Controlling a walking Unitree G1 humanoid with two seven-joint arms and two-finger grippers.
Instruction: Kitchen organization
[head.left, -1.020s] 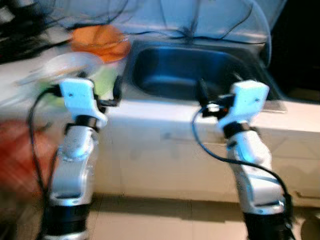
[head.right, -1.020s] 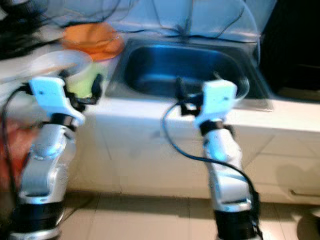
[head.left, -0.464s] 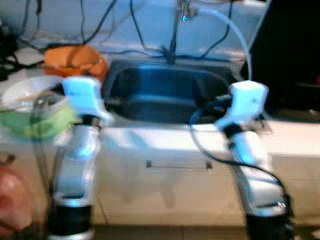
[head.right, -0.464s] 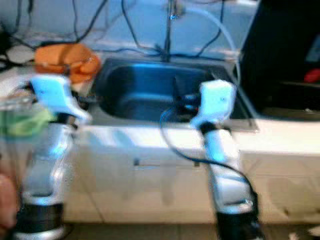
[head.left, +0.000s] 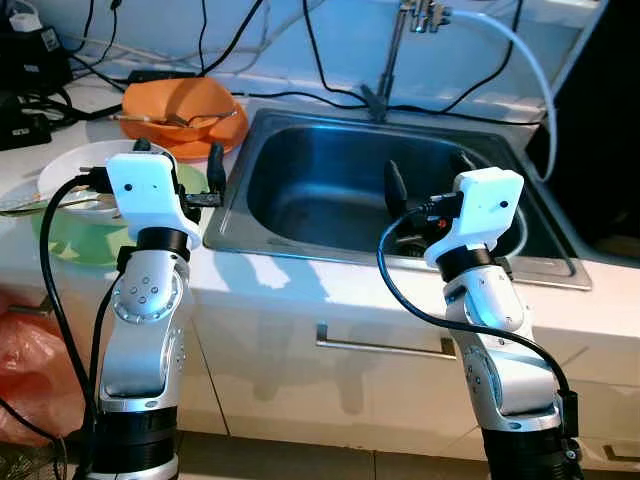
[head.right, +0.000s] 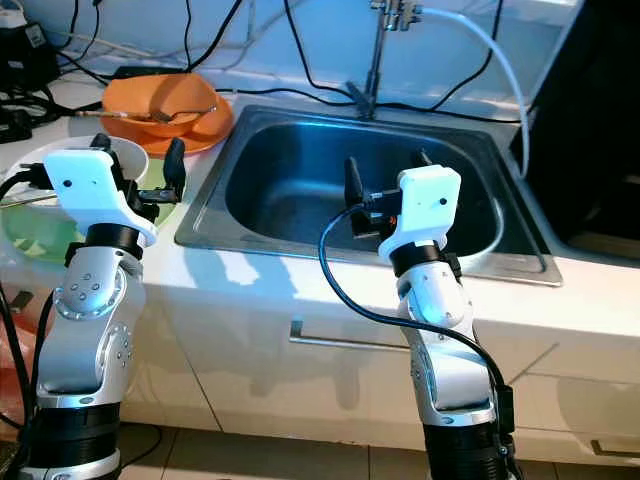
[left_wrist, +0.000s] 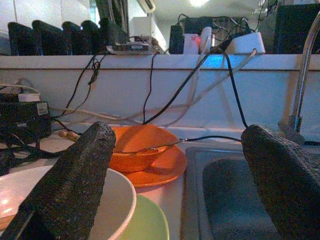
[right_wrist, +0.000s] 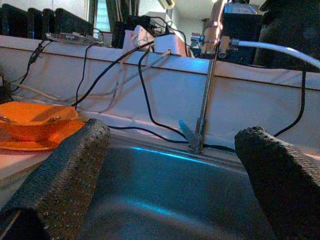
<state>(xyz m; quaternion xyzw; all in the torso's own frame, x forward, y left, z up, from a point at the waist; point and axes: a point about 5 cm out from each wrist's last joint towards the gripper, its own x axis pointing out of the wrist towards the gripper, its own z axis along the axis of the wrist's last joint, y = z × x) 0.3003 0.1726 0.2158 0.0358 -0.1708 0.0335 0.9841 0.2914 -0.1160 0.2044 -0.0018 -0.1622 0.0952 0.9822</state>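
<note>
Sink (head.left: 340, 190): a steel basin set into the white counter (head.left: 300, 290), straight ahead of the robot; the basin looks bare apart from something small near the right gripper that is too hidden to name
Faucet (head.left: 395, 50): rises at the back rim of the sink; a pale hose (head.left: 520, 50) arcs off its top toward the right
Orange bowl (head.left: 180, 105): on an orange plate just beyond the sink's back left corner; a utensil lies across it (the left wrist view shows it plainly as a thin handle laid over the rim)
White bowl (head.left: 75, 175): on the counter left of the sink, partly behind the left gripper; it sits on a green plate (head.left: 70, 240)
Left gripper (head.left: 180, 170): raised over the counter at the sink's left edge, above the white bowl; its fingers (left_wrist: 75, 180) stand wide apart with nothing between them
Right gripper (head.left: 425, 185): held over the front right part of the basin; fingers (right_wrist: 65, 170) spread wide and holding nothing
Head views: show both silver arms, the drawer handle (head.left: 385, 348) below the counter, and a reddish bag (head.left: 35, 370) low on the left
Wrist views: show the back ledge with black cables (left_wrist: 150, 85) and dark devices along it, looking level across the counter
Right wrist view: looks along the basin to the faucet base
</note>
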